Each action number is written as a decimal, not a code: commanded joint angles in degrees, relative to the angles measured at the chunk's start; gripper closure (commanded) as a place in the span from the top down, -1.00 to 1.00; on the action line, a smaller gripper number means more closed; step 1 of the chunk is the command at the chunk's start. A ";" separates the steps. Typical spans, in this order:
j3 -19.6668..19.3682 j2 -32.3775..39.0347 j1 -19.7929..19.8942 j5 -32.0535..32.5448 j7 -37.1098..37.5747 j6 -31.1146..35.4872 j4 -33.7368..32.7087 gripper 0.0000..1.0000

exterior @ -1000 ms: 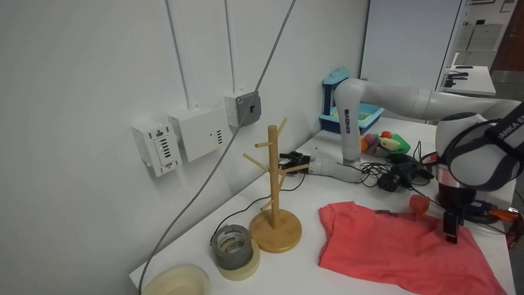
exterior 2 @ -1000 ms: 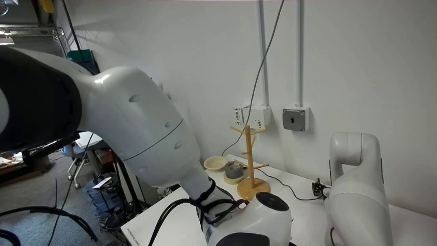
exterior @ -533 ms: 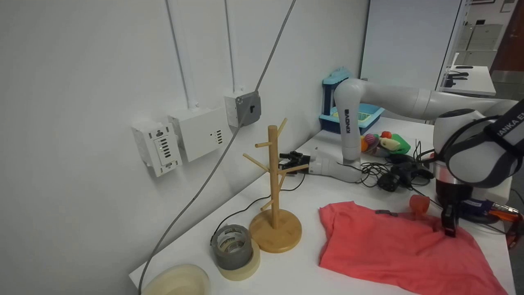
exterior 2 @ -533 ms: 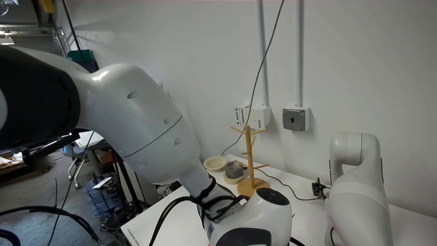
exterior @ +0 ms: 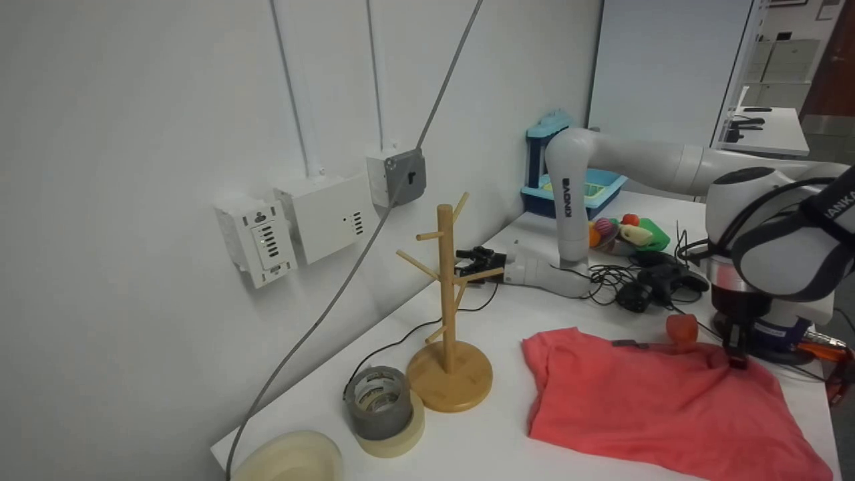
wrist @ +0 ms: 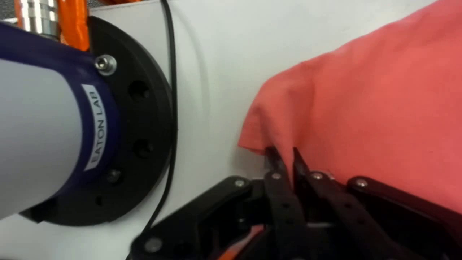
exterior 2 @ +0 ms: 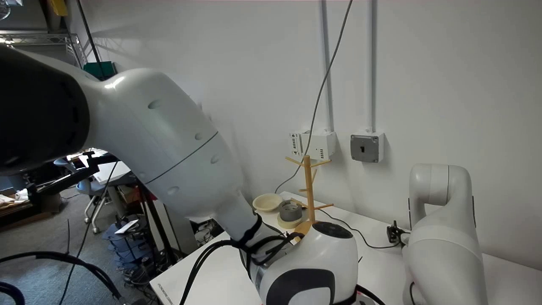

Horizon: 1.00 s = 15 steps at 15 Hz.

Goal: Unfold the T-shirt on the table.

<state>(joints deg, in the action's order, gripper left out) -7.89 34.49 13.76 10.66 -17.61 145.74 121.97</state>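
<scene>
Hand (wrist: 283, 151) grips a fold of the coral T-shirt (exterior: 668, 407) on the desk (exterior: 494, 442), near the blue-and-white robot base; the grasp looks made, the opening-out (it seems doubled over) left to do.

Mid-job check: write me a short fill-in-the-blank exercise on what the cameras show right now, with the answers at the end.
The hand holds a pinched fold of the ____.
Of the two stacked tape rolls, the upper one is ____ in color.
The wooden stand is standing ____, not toppled.
In the wrist view, the white label reads EATON ____.

Missing words, in order: T-shirt; gray; upright; LAB.
</scene>
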 commanded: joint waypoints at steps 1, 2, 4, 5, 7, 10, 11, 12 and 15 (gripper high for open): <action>-4.26 -5.66 -3.50 6.50 2.22 -1.76 3.07 -0.96; -5.22 -6.86 -4.57 8.53 3.10 -2.13 3.84 -0.96; -7.14 -9.01 -6.65 13.61 5.11 -3.18 5.01 -0.96; -7.63 -9.50 -7.14 15.55 5.96 -3.60 5.22 -0.96; -7.52 -10.45 -7.12 17.56 6.55 -4.17 5.82 -0.96; -6.94 -11.65 -6.70 18.60 6.66 -4.15 7.00 -0.96; -6.79 -12.17 -6.69 18.81 6.51 -4.11 7.62 -0.96; -6.77 -12.66 -6.93 19.29 6.63 -4.16 8.26 -0.96; -6.62 -12.72 -7.28 19.77 7.16 -4.92 8.89 -0.33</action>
<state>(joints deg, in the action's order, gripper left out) -14.23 23.92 7.19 28.38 -11.87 142.61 129.03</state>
